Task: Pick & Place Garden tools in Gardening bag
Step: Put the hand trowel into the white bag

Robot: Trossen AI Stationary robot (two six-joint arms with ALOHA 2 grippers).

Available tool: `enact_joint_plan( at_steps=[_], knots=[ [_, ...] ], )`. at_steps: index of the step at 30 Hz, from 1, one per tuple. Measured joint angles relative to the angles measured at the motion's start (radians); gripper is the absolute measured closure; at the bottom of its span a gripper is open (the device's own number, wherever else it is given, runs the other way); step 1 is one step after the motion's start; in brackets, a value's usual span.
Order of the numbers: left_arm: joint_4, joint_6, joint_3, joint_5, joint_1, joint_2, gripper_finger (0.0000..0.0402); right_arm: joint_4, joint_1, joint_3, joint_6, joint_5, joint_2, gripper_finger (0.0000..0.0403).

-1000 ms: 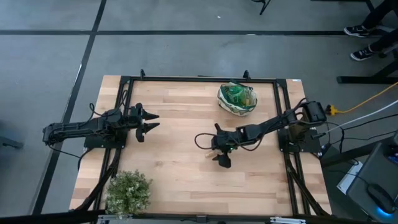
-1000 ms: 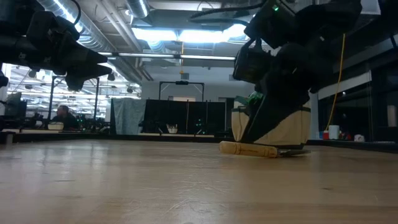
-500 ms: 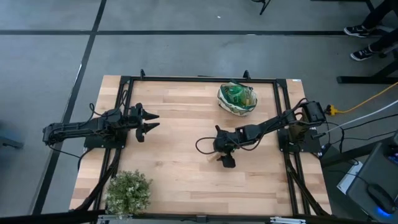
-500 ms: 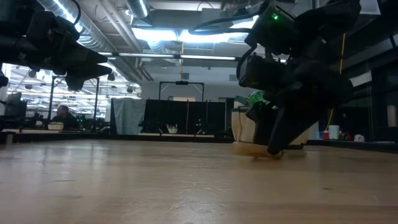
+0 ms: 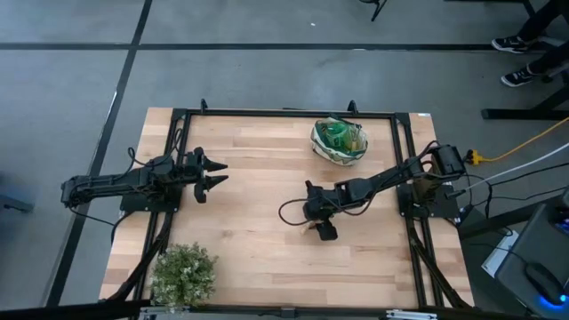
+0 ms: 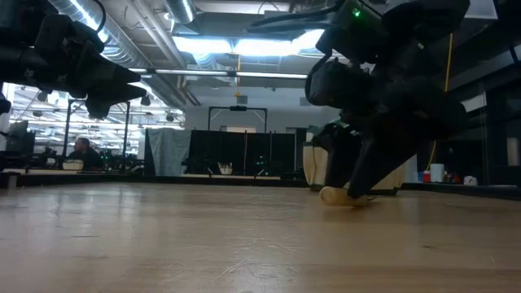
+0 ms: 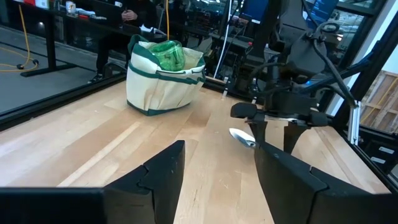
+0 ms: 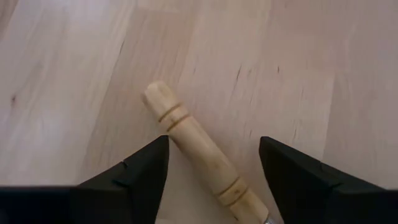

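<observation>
Gardening bag: soft round-mouthed fabric tote (image 5: pixel 339 142), dark green rim over cream pocketed sides, standing upright toward 1 o'clock on the light wooden table (image 5: pixel 249 178).
Bag contents: a green translucent bottle-like thing (image 7: pixel 166 55) fills the mouth; in the high view more green shows inside, and I cannot tell the pieces apart.
Garden tool on the table: wooden-handled metal trowel (image 8: pixel 199 158) lying flat near the table's middle, slightly toward 4 o'clock, well apart from the bag; its pale turned handle with ringed grooves shows in the right wrist view, and its silvery blade tip (image 7: pixel 242 137) shows in the left wrist view.
Right gripper: (image 5: pixel 318 224) lowered over the trowel, fingers (image 8: pixel 134 174) spread to either side of the handle with gaps on both sides; not pinching it.
Left gripper: (image 5: pixel 216 172) raised above the table toward 9 o'clock, fingers partly open, holding nothing, pointing toward the middle.
Plant: bushy green plant (image 5: pixel 184 274) at 7 o'clock near the table's edge.
Room: a person (image 6: pixel 81 150) far off behind the table in the low view.
</observation>
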Motion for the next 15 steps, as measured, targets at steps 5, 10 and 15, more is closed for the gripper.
enact_joint_plan(
  at_steps=[5, 10, 15],
  knots=[
    [0.000, 0.000, 0.000, 0.000, 0.000, 0.000, 0.0211, -0.055, 0.000, 0.020, -0.089, -0.010, 0.000, 0.0191],
    [0.000, 0.000, 0.000, 0.000, 0.000, 0.000, 0.0211, -0.104, 0.000, 0.022, -0.156, -0.035, 0.000, 0.0226],
    [0.000, 0.000, 0.000, 0.000, 0.000, 0.000, 0.0211, -0.112, -0.009, 0.023, -0.185, -0.031, 0.006, 0.0245]
  ],
)
